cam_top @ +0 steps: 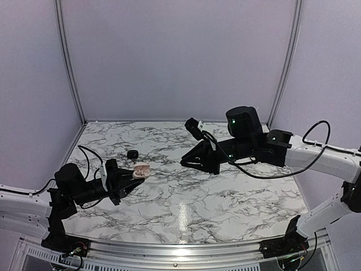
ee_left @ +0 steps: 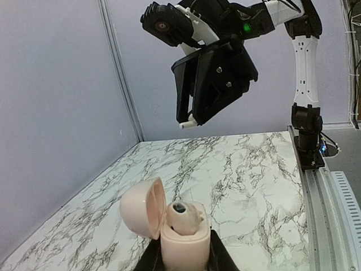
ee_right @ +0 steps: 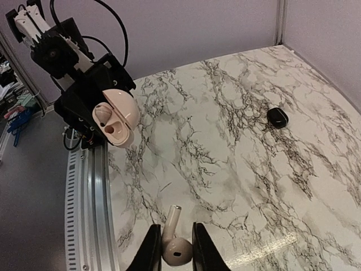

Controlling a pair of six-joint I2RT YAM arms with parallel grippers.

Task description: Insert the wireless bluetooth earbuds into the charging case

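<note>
Earbud (ee_right: 176, 248) insertion pending
Open case (ee_left: 183, 240) is clamped by left gripper (cam_top: 133, 175), earbud pinched by right gripper (ee_right: 175, 237) — socket (ee_right: 117, 131) alignment is needed.

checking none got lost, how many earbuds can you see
2: one earbud pinched in the right tool, another earbud apparently seated in the open charging case in the left tool. The black object on the table is unclear.

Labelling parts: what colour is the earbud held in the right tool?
The earbud is pale pinkish-cream, clearest in the right wrist view.
</note>
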